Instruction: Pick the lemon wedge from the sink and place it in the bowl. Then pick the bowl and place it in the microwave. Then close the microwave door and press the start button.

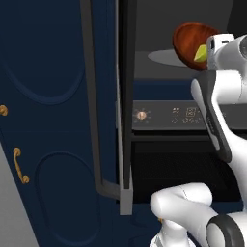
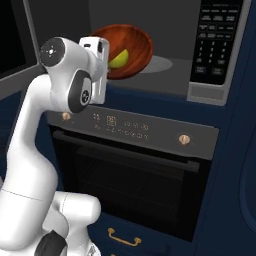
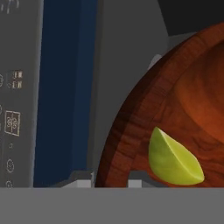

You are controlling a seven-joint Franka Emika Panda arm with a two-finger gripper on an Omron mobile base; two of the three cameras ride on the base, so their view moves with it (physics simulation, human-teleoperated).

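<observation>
The bowl (image 2: 131,47) is held tilted on edge at the mouth of the microwave (image 2: 210,85), above the grey cavity floor and over the round turntable, with its hollow turned outward toward the arm. The lemon wedge (image 2: 119,59) is seen lying inside the bowl against the lower part of the rim; in the hand view the lemon wedge (image 3: 173,159) rests on the inner wall just above the rim of the bowl (image 3: 144,118). The gripper (image 2: 102,60) is partly open, and the bowl's rim is clamped between the fingers; the fingertips themselves show at the bottom of the hand view. The microwave door (image 1: 103,96) stands swung open at the left. The oven (image 2: 135,165) with its lit control strip is located directly below the microwave.
</observation>
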